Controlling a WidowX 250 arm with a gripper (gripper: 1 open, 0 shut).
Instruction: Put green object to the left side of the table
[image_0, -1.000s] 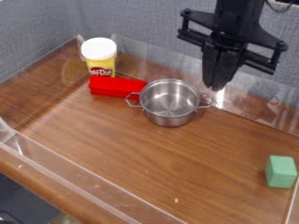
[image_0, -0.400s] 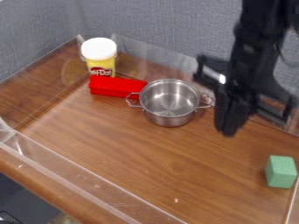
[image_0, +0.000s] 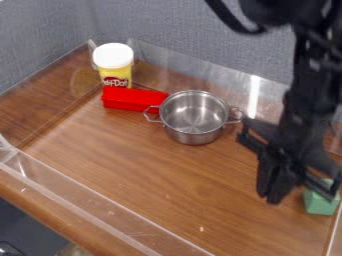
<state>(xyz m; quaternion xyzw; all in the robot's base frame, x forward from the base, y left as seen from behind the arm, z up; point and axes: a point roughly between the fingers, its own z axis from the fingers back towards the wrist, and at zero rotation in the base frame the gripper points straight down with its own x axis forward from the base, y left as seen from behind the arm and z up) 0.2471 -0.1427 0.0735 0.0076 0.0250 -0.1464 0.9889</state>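
The green object (image_0: 322, 204) is a small matte block on the table (image_0: 120, 160) near its front right corner, partly covered by the arm. My black gripper (image_0: 281, 192) points down just left of the block, low over the wood. Its fingers blur into one dark shape, so the gap between them is unreadable. Nothing shows held in it.
A steel pot (image_0: 195, 115) stands mid-table, with a red rectangular block (image_0: 132, 99) to its left. Behind that block is a yellow can with a white lid (image_0: 114, 65). Low clear acrylic walls (image_0: 54, 185) border the table.
The arm has swung from above the pot's right side, forward and down to the right, ending beside the green block. The block, the pot and the red block have not moved.
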